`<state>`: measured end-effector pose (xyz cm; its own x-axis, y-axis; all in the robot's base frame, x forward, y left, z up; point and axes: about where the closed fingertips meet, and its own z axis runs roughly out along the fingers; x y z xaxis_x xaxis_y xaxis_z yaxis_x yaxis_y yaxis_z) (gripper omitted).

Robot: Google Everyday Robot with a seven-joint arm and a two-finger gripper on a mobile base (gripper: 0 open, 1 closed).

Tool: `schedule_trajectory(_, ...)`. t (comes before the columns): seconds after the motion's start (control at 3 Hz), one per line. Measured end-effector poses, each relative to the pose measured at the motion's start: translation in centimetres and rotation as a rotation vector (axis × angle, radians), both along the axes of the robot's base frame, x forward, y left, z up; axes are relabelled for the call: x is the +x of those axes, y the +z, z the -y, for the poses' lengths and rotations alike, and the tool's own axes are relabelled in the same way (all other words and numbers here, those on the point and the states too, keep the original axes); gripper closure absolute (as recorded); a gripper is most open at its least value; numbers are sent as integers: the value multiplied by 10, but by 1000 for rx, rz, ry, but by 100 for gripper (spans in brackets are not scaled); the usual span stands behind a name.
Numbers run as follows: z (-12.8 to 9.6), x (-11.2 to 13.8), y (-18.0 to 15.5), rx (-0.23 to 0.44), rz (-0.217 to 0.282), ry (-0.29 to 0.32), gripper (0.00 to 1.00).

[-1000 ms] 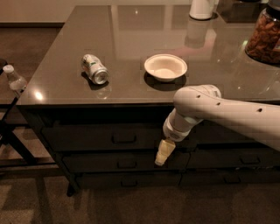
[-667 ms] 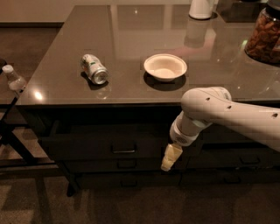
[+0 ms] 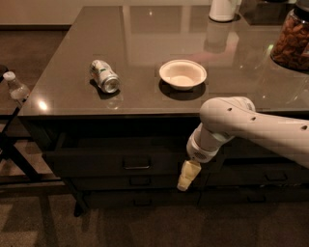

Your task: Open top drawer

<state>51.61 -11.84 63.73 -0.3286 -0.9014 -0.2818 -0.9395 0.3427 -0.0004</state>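
Note:
The top drawer [image 3: 96, 163] is the wide dark front just under the counter's edge on the left column. Its small dark loop handle [image 3: 136, 165] sits at the centre. The front seems to stand slightly forward of the drawers below it, and its left inner wall shows. My gripper [image 3: 186, 176] is pale yellow and points down at the drawer's right end, to the right of the handle and a little lower. It is apart from the handle. My white arm [image 3: 251, 128] reaches in from the right.
On the glossy dark counter [image 3: 145, 29] lie a tipped can [image 3: 105, 76] and a white bowl [image 3: 182, 74]. A jar of nuts [image 3: 293, 41] and a white container [image 3: 223, 9] stand at the back right. Lower drawers [image 3: 140, 182] sit beneath. A plastic bottle [image 3: 15, 88] is at the left.
My gripper has moved a little to the right and out toward the camera, away from the handle. The can and the bowl have not moved.

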Motion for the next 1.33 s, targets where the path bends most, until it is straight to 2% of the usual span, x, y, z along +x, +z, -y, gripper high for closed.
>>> schedule_trajectory(0.33, 6, -30, 1, 1, -47, -4, 0)
schedule_trajectory(0.67, 6, -30, 1, 1, -47, -4, 0)
schedule_trajectory(1.0, 27, -78, 9, -8, -97, -38, 0)
schedule_trajectory(1.33, 34, -100, 13, -8, -121, -28, 0)
